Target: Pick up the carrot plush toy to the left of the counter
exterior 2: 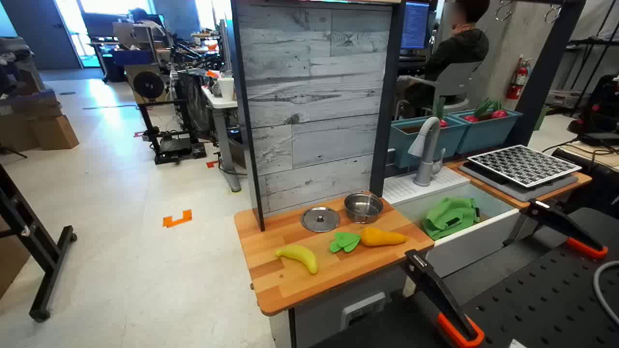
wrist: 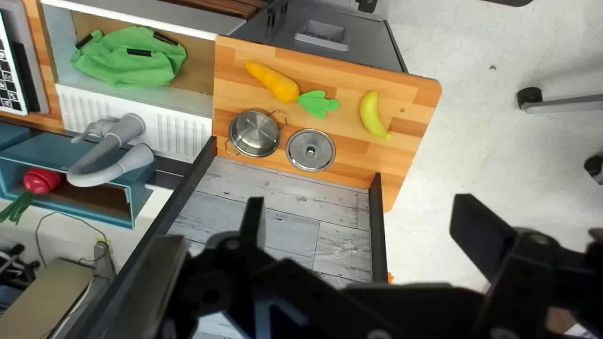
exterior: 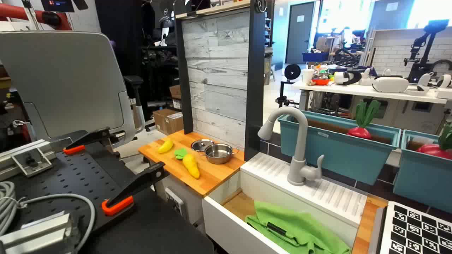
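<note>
Step in hand at the wooden tabletop (exterior 2: 338,270): the approach, in my judgement, with no grasp made; next move should call for moving in, lining up for a crosswise grip, and lowering. Gripper (wrist: 360,214), seen only in the wrist view: jaws wide apart, holding nothing, no contact visible. Just beside the metal pot (wrist: 255,133), the carrot toy (wrist: 282,89) lies flat on the tabletop, leafy end toward the banana (wrist: 372,115).

On the tabletop (exterior 2: 346,265), the carrot (exterior 2: 376,237) lies between banana (exterior 2: 302,254) and sink (exterior: 226,227). The lid (exterior 2: 320,220) sits beside the pot (exterior 2: 363,209).
</note>
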Robot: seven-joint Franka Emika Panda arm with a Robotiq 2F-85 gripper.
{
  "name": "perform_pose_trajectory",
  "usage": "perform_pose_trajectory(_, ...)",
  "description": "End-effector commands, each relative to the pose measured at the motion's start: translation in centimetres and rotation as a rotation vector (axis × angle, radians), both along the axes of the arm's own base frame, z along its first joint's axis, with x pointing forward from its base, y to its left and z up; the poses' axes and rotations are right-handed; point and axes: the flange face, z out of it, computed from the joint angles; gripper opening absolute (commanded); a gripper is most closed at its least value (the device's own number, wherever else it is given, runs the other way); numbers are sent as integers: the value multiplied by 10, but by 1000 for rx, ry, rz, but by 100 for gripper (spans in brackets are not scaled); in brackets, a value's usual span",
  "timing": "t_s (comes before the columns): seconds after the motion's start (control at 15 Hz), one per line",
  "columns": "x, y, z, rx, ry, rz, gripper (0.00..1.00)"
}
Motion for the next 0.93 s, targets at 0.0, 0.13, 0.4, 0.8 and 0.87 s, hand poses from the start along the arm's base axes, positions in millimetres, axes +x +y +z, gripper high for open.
perform_pose_trajectory(0.0, 0, 0, 1, 0, 1, 0, 100)
perform_pose_trajectory(0.13, 0, 0, 1, 0, 1, 0, 100)
perform_pose_trajectory(0.4, 0, 0, 1, 0, 1, 0, 100)
perform_pose_trajectory(0.8, 1, -3, -1, -2, 12, 1, 100)
perform_pose_trajectory(0.87, 2, -6, -2, -4, 10, 2, 100)
